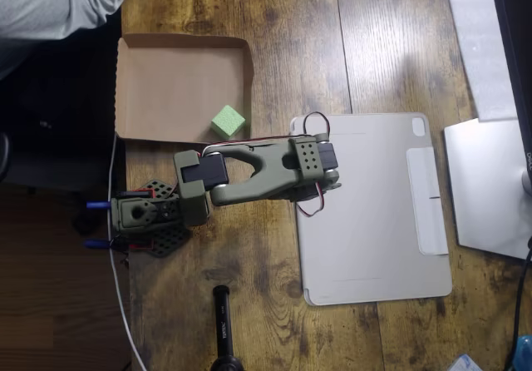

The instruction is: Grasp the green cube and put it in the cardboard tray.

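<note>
The light-green cube [227,121] rests on the floor of the brown cardboard tray [158,55], near the tray's lower right corner in the overhead view. Nothing is touching the cube. The olive-green arm is folded over itself just below the tray. Its gripper [198,184] is tucked back toward the base, a short way below and left of the cube. The arm's own body hides the fingers, so I cannot tell how they stand.
A flat grey tablet cover [374,213] lies to the right of the arm, partly under its elbow. A person's grey sleeve [58,1] shows at the top left. A black cylinder [223,321] stands at the bottom edge. A silver stand [486,188] sits far right.
</note>
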